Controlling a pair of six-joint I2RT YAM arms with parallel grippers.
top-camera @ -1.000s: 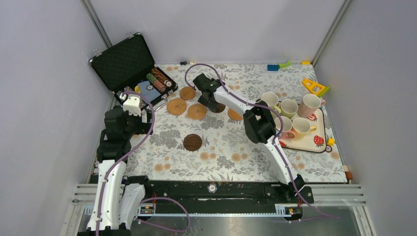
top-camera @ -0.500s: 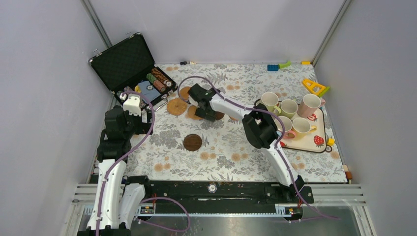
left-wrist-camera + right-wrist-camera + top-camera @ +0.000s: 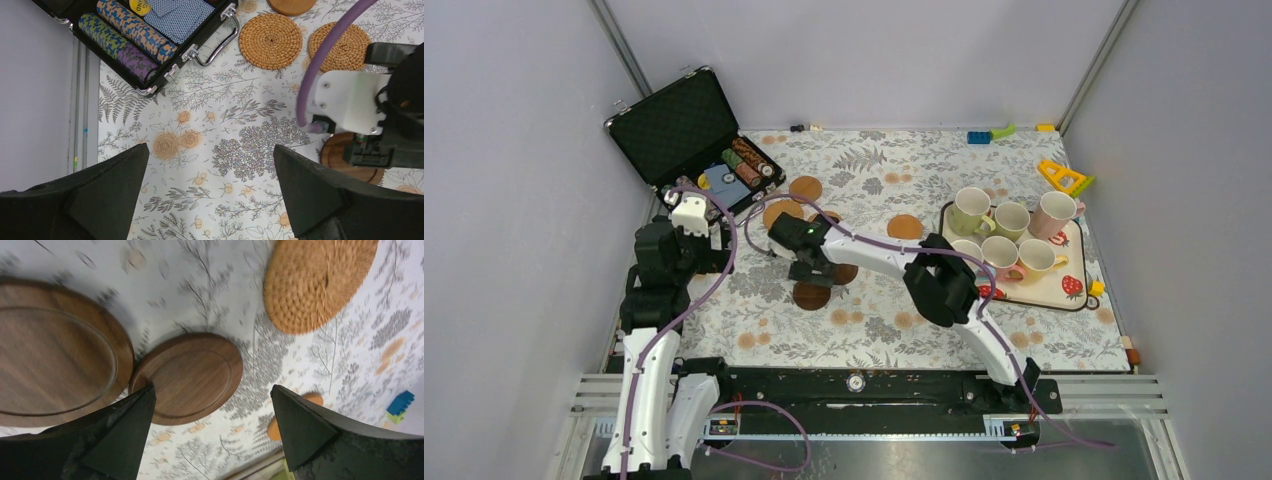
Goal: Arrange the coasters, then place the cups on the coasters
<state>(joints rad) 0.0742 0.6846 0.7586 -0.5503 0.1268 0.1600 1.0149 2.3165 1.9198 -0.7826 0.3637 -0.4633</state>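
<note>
Two dark brown wood coasters lie side by side mid-table, one (image 3: 811,296) nearer me, the other (image 3: 845,272) partly under the right arm. My right gripper (image 3: 808,268) is down at the table, pushing one against the other, open and holding nothing; its wrist view shows both discs (image 3: 55,352) (image 3: 190,377) and a woven coaster (image 3: 315,280). Further back lie two woven coasters (image 3: 781,212) and two cork coasters (image 3: 805,187) (image 3: 905,226). Several pastel cups (image 3: 1011,218) stand on the strawberry tray (image 3: 1064,290). My left gripper (image 3: 210,190) is open above bare cloth, to the left of the coasters.
An open black case (image 3: 724,170) with poker chips and cards sits at the back left. Toy blocks (image 3: 989,134) and a yellow toy (image 3: 1064,178) lie at the back right. The right arm's purple cable (image 3: 325,55) crosses the left wrist view.
The right arm has swung from the back centre toward the front left, staying open. The second dark coaster now lies beside the first one. The left arm has not moved.
</note>
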